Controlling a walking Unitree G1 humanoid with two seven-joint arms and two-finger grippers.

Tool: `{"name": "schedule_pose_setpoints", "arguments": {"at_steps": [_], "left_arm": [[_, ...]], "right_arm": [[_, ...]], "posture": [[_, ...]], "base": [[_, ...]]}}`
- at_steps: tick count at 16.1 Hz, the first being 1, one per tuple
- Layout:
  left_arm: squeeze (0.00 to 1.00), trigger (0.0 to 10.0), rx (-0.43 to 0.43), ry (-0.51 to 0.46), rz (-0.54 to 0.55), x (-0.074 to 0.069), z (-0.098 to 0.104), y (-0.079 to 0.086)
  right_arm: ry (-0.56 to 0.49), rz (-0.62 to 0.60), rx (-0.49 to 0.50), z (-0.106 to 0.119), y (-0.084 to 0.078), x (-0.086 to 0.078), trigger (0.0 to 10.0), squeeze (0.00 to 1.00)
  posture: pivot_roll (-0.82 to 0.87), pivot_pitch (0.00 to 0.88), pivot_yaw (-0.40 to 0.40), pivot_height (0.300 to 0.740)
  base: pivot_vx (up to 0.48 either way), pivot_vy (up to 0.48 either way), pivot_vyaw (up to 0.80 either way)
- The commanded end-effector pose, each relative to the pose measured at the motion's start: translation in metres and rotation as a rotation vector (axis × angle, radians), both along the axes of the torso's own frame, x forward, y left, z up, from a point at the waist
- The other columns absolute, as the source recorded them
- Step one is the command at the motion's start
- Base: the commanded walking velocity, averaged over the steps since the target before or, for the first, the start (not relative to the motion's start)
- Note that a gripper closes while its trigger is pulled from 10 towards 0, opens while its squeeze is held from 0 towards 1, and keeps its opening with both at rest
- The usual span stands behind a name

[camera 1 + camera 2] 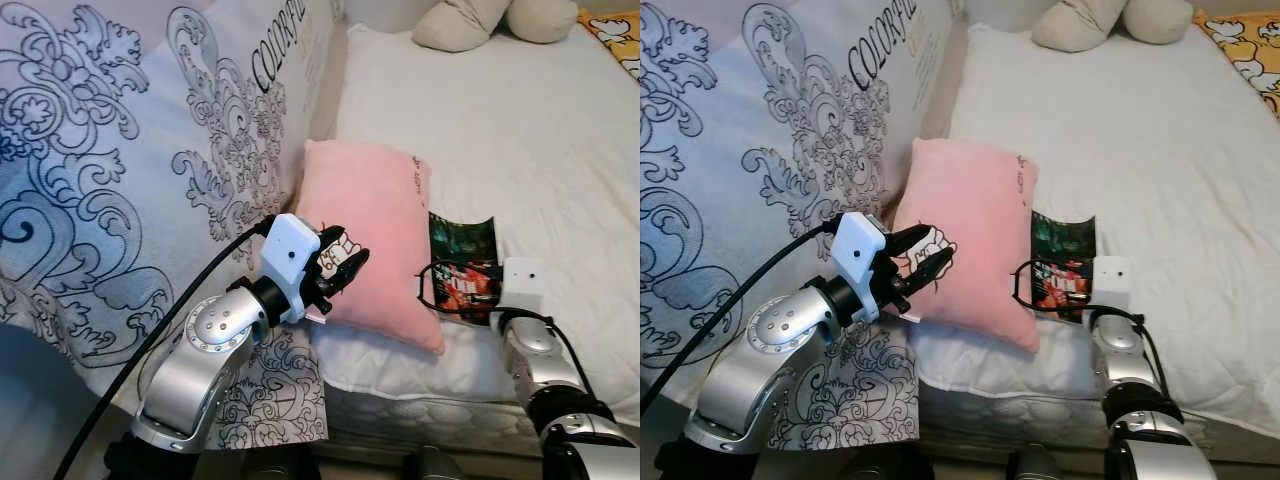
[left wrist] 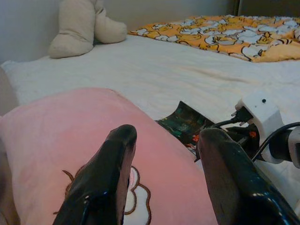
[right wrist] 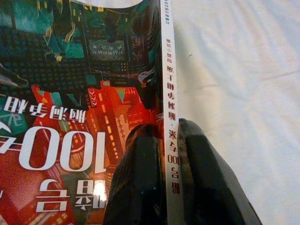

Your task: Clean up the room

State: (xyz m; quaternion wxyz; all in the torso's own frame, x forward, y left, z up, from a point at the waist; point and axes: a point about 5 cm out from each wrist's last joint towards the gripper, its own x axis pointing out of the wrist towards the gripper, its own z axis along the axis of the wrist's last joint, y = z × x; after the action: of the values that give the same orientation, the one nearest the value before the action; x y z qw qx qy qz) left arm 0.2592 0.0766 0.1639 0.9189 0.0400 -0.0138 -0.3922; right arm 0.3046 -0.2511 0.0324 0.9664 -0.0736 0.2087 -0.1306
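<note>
Right gripper (image 3: 166,154) pinches the book (image 3: 79,93) spine; left gripper (image 2: 164,140) gapes over pink pillow (image 1: 370,235).

Pink pillow (image 1: 370,235) on mattress (image 1: 540,140)

Bed (image 1: 540,130): pink pillow (image 1: 372,240), book (image 1: 462,262)

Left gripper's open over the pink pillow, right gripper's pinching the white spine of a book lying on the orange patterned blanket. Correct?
Not quite: the dark red-and-teal book lies on the white bedsheet, not the orange patterned blanket, which is farther up the bed. The right wrist view shows white sheet beside the spine. The rest holds: left gripper open over the pink plush pillow, right gripper pinching the spine.
</note>
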Motion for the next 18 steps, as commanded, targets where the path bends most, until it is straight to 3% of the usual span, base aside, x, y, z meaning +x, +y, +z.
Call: {"name": "schedule_pose_setpoints", "arguments": {"at_steps": [1,2,5,7,12,17,18], "left_arm": [[0.00,10.0,0.003,0.002,0.011,-0.001,0.001,0.002],[0.00,10.0,0.000,0.003,0.012,-0.001,0.001,0.001],[0.00,10.0,0.003,0.004,0.007,0.000,0.000,0.000],[0.00,10.0,0.012,-0.001,0.001,0.000,0.000,0.000],[0.00,10.0,0.019,-0.004,0.001,-0.001,-0.001,-0.001],[0.00,10.0,0.020,-0.008,0.013,-0.001,0.000,-0.001],[0.00,10.0,0.022,-0.010,0.013,-0.001,0.000,-0.001]], "right_arm": [[0.088,-0.040,-0.069,-0.012,-0.010,-0.012,10.0,0.00],[0.083,-0.050,-0.121,-0.008,-0.017,-0.012,10.0,0.00],[0.076,-0.046,-0.114,-0.007,-0.016,-0.010,10.0,0.00],[0.068,-0.003,-0.041,-0.011,0.000,-0.007,10.0,0.00],[0.072,0.058,0.024,-0.011,0.023,0.003,10.0,0.00],[0.020,0.105,-0.012,-0.002,0.035,0.013,10.0,0.00],[-0.002,0.081,0.034,0.000,0.036,0.016,10.0,0.77]], "posture": [[-0.02,0.016,0.107,0.703],[-0.03,0.010,0.106,0.703],[-0.03,0.006,0.107,0.703],[-0.03,0.009,0.110,0.703],[-0.01,0.016,0.107,0.703],[-0.01,0.026,0.099,0.703],[0.00,0.028,0.098,0.703]], "base": [[0.000,0.000,0.00],[0.000,0.000,0.00],[0.000,0.000,0.00],[0.000,0.000,0.00],[0.000,0.000,0.00],[0.000,0.000,0.00],[0.000,0.000,0.00]]}}
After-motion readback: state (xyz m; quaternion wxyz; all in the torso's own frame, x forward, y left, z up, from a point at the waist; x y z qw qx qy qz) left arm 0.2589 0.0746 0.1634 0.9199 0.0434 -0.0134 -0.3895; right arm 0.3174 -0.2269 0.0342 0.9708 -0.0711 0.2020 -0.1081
